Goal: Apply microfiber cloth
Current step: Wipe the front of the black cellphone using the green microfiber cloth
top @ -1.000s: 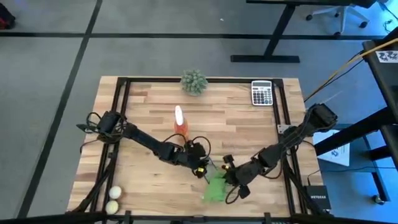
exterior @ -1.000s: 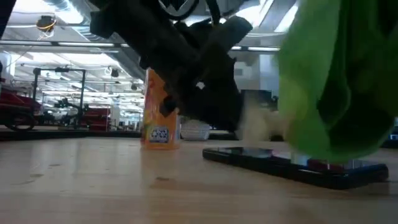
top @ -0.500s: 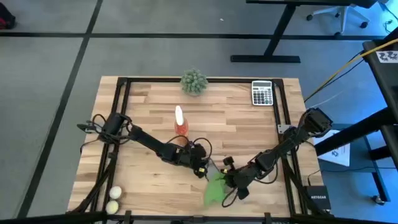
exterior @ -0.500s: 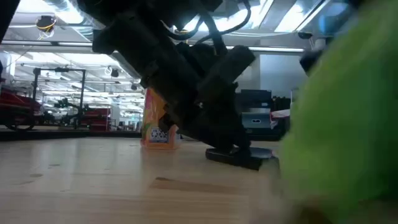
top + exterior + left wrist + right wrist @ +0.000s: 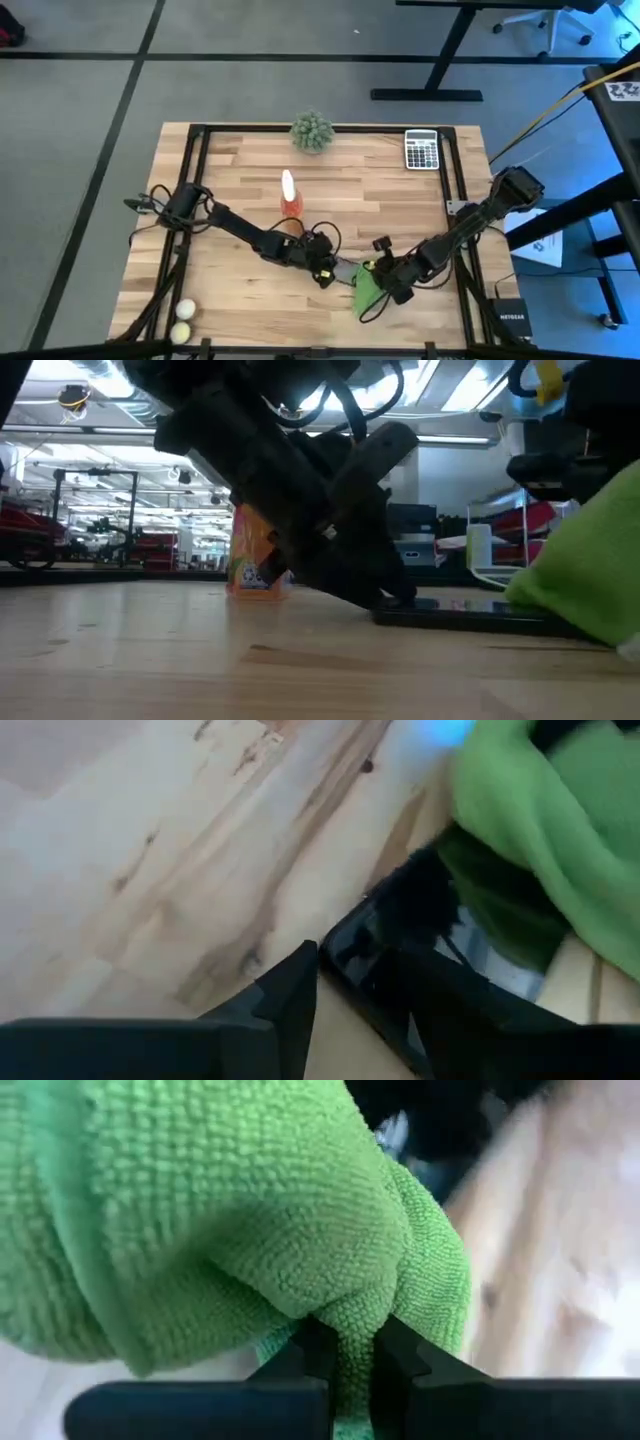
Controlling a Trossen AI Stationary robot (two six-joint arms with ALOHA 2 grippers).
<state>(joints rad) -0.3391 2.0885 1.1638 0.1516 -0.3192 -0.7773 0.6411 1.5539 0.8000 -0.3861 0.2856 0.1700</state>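
Green microfiber cloth (image 5: 368, 287) pinched in right gripper (image 5: 345, 1365), at dark flat device (image 5: 470, 620) that left gripper (image 5: 355, 1005) clamps; wiping apparently underway, unfinished.

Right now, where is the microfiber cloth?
In the high view the microfiber cloth sits near the table's front edge, right of centre, pinched in the right claw beside the left claw.
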